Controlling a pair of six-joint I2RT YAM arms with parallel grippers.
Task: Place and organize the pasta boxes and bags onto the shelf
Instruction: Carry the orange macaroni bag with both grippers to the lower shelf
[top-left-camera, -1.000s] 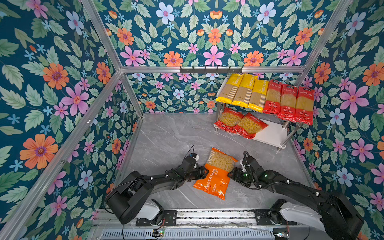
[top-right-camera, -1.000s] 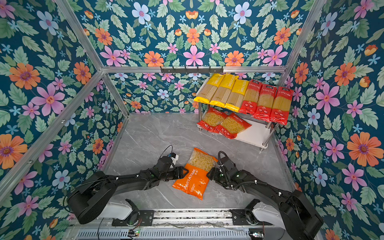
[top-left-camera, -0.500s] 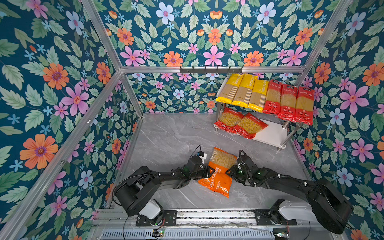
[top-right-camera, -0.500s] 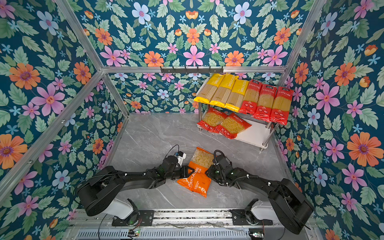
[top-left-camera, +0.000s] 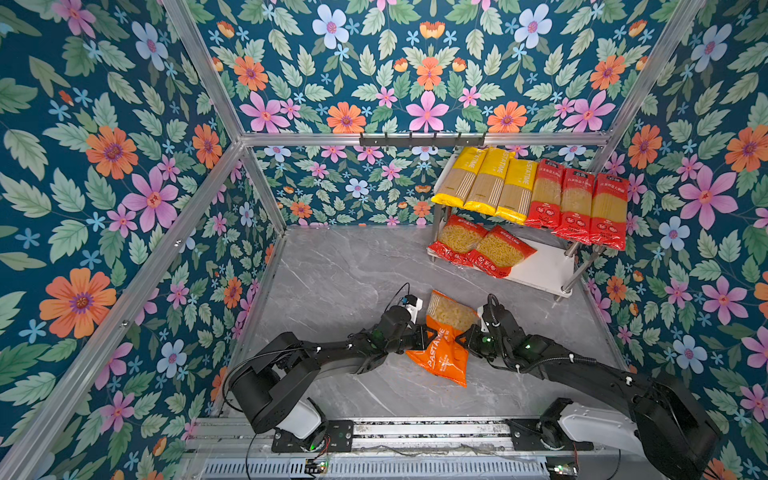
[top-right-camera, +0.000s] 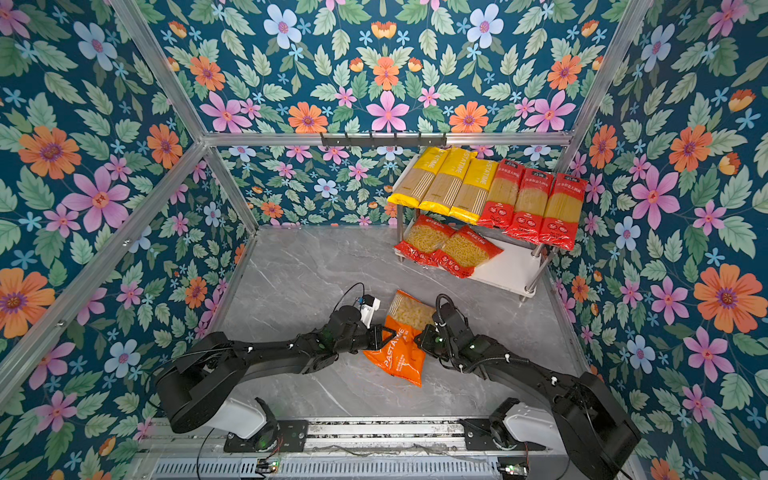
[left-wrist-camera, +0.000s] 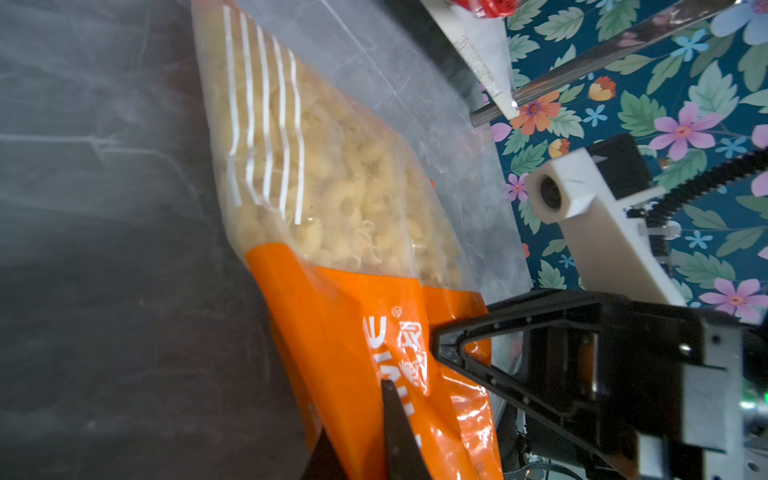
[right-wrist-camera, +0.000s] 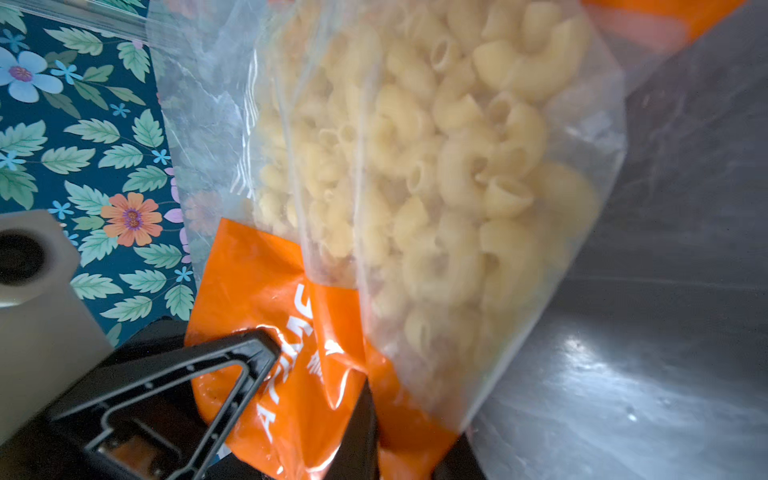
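Pinch, both edges
Our left fingers (top-left-camera: 429, 333) and right fingers (top-left-camera: 464, 337) clamp the orange macaroni bag (top-left-camera: 446, 355), lying 12-to-6; shelf (top-left-camera: 544, 270) at 2 o'clock.

"PASTATIME" on orange macaroni bag (top-left-camera: 444, 356)

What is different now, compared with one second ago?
Both moved inward toward each other: the left hand and the right hand closed on opposite side edges of the orange macaroni bag, which bunched up narrower. The other packs on the shelf did not move.
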